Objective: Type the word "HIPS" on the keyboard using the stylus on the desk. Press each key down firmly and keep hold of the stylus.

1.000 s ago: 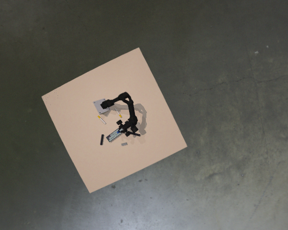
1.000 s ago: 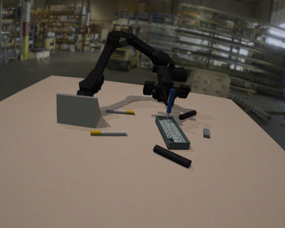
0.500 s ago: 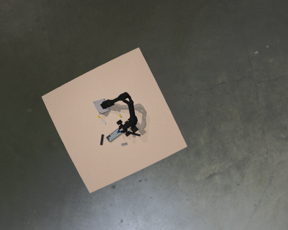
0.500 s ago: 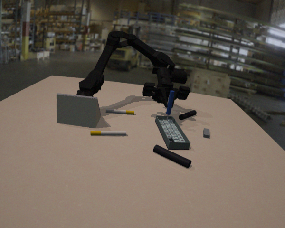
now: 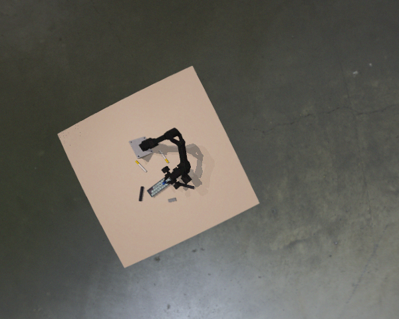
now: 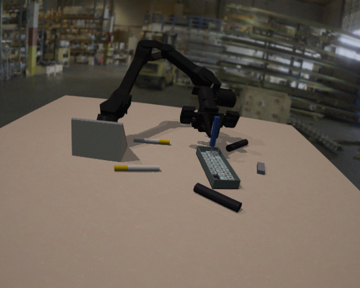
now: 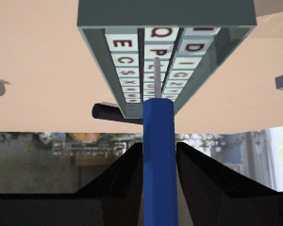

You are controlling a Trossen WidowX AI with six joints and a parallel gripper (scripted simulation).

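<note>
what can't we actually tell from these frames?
- Tip contact: in the wrist view the stylus tip lies over the P key; whether it presses is unclear.
- Far keys: legends on the keyboard blur past the near rows; the stylus hides the middle column.
- Top view: keys too small to read.
- Gripper: fingers dark against the body in the exterior view; wrist view cuts them at the bottom edge.
</note>
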